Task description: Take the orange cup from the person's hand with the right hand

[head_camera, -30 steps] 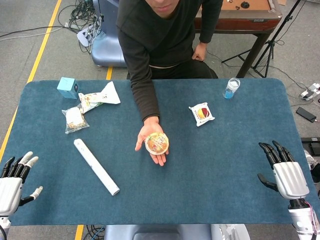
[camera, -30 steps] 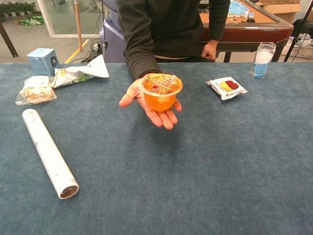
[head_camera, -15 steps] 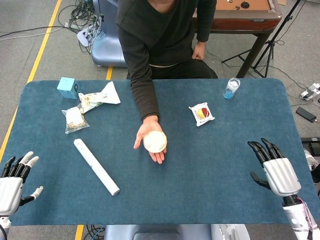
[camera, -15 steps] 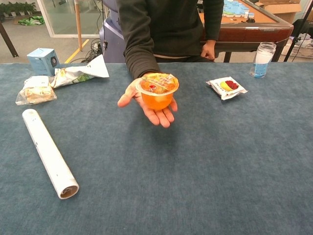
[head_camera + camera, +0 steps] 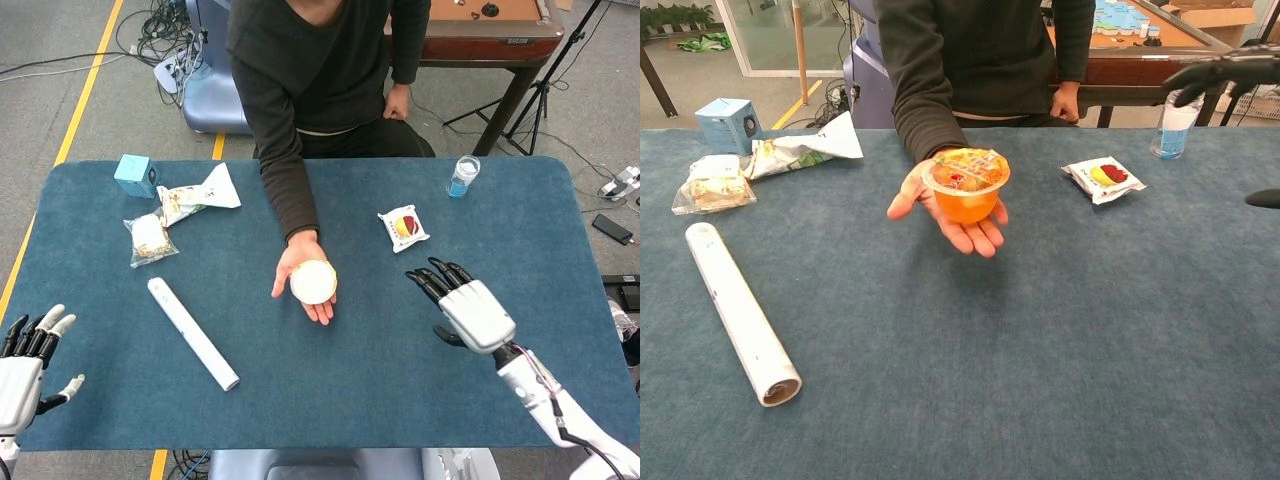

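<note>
I observe the orange cup [image 5: 965, 190] resting on the person's hand [image 5: 945, 215] above the blue worktop [image 5: 400, 370]. My right hand [image 5: 468, 308] hovers beside it, fingers [image 5: 432, 283] spread, empty. My left hand [image 5: 22, 365] hovers open at the worktop's edge. Grey floor, yellow line [image 5: 88, 85].

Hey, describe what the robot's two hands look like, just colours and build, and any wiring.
The right hand has a silver-grey back and black fingers; a thin red cable runs along its white wrist. The left hand is silver-grey too, with white-tipped fingers.

Bright, even overhead light, soft shadows, glare-whitened cup lid [image 5: 313, 282], sharp focus
</note>
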### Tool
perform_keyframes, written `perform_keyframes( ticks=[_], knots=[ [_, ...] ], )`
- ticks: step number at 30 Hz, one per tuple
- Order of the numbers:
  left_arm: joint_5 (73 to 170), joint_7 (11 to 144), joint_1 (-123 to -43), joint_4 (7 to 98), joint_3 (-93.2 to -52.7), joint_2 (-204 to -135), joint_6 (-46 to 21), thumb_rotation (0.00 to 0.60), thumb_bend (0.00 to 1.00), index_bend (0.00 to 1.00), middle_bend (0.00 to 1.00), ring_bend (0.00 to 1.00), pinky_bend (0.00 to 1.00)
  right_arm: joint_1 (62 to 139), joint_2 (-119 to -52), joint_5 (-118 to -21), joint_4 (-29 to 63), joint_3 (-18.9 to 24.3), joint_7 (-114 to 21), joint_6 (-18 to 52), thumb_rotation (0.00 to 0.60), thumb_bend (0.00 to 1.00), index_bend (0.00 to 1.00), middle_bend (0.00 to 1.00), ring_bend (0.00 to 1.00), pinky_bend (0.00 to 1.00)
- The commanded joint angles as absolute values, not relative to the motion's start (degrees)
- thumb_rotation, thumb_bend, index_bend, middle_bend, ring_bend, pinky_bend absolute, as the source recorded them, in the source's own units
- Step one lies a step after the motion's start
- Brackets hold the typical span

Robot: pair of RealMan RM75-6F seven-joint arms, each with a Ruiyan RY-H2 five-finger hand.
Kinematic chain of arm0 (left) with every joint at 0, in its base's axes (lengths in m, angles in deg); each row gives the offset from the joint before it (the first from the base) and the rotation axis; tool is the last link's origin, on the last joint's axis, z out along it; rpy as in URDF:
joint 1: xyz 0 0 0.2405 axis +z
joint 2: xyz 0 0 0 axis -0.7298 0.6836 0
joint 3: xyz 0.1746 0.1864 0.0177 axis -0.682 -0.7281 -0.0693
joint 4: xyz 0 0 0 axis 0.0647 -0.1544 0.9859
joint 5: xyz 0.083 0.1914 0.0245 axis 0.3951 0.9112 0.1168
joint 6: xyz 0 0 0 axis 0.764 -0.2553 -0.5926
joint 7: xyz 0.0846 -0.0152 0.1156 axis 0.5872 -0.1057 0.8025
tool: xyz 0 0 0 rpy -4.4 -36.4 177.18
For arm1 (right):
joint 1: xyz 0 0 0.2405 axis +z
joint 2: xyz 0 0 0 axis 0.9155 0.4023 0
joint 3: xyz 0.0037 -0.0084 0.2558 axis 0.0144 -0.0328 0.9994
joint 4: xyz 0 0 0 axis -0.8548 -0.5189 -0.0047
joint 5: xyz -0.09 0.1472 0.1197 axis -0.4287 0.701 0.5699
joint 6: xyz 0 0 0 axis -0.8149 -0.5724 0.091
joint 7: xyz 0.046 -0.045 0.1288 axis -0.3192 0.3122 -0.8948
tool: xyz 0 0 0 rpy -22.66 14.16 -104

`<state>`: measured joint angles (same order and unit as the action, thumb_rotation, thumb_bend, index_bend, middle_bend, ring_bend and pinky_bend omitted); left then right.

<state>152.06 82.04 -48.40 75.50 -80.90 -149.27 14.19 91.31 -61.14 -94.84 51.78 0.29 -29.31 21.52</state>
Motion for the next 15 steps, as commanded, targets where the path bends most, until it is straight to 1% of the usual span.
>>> perform_keyframes(
  ticks=[1,5,9,15],
  knots=[
    [152.42,81.87,-48.30,75.53,-80.90,-149.22,14.55,0.600,0.21,0.15,0.07,0.09,0.02,97.24,-63.29,-89.39,52.95,3.32,-25.26,28.01,0.600,0.21,0.09,0.13,0.03,0.18],
    [152.52,81.94,-48.22,75.50,-80.99,-149.23,14.61,0.600,0.21,0.14,0.07,0.09,0.02,102.37,-66.01,-83.81,52.16,5.07,-22.76,33.28,0.600,0.21,0.09,0.06,0.00,0.17],
    [152.41,81.92,-48.08,75.48,-80.96,-149.22,14.76,0.600,0.21,0.14,0.07,0.09,0.02,107.18,-69.66,-78.68,49.96,6.04,-19.89,36.70,0.600,0.21,0.09,0.04,0.00,0.16],
    [152.38,82.02,-48.01,75.61,-80.93,-149.10,14.81,0.600,0.21,0.14,0.07,0.09,0.02,112.47,-74.43,-73.47,46.56,6.59,-17.31,38.70,0.600,0.21,0.06,0.02,0.00,0.13]
  ],
)
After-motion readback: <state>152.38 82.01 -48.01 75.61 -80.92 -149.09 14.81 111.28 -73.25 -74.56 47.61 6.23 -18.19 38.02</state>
